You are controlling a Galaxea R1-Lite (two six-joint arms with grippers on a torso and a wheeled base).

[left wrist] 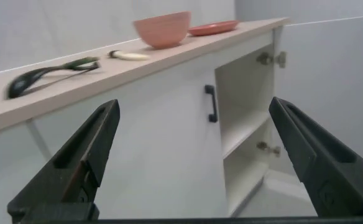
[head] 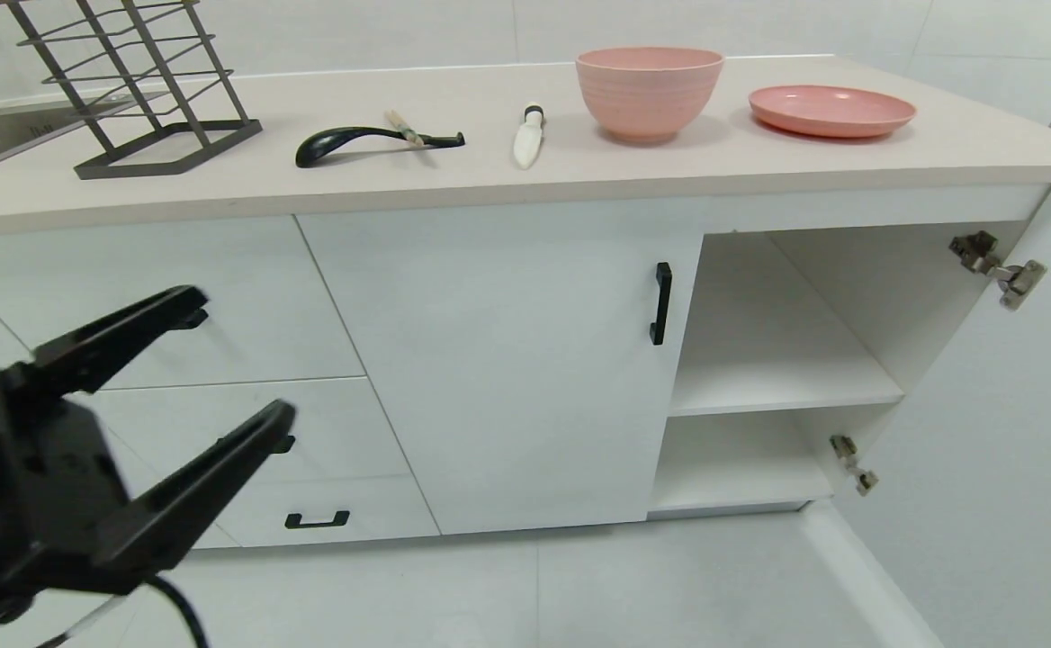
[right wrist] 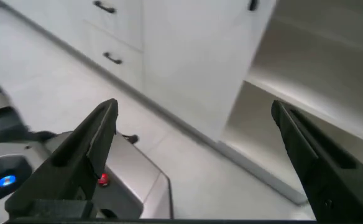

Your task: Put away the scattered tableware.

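- Left gripper [head: 238, 363]: nearest thing, in front of the drawers, above counter height. Fingers spread wide, nothing between them.
- Right gripper [right wrist: 194, 107]: also spread and empty, held above counter height, facing the cabinet's lower shelf [right wrist: 306, 152].
- Cabinet: right-hand door [head: 984, 432] swung open, two bare shelves inside. The middle door with the black handle [head: 661, 303] is shut and the drawers [head: 317, 519] are shut.
- Step in hand, my read: nothing is picked yet, so this is the approach to the first item. Either arm must stay above the counter [head: 489, 175] edge when moving in, or it hits the counter front.
- Black ladle [head: 345, 142]: lies flat near the front edge, with a wooden stick [head: 404, 128] crossing its handle and touching it. Take the stick first or the ladle drags it.
- White utensil with a black end [head: 528, 137]: just beside it, apart from the others. Come straight down and pinch across the narrow width.
- Pink bowl [head: 649, 90]: upright, farther back. Grip the wall, one finger inside, one outside.
- Pink plate [head: 831, 110]: flat, above the open cabinet, apart from the bowl. Likely easiest start for the right arm. Pinch the rim, since a shallow lip can slip.
- Wire rack [head: 139, 90] and sink [head: 4, 135]: far left.
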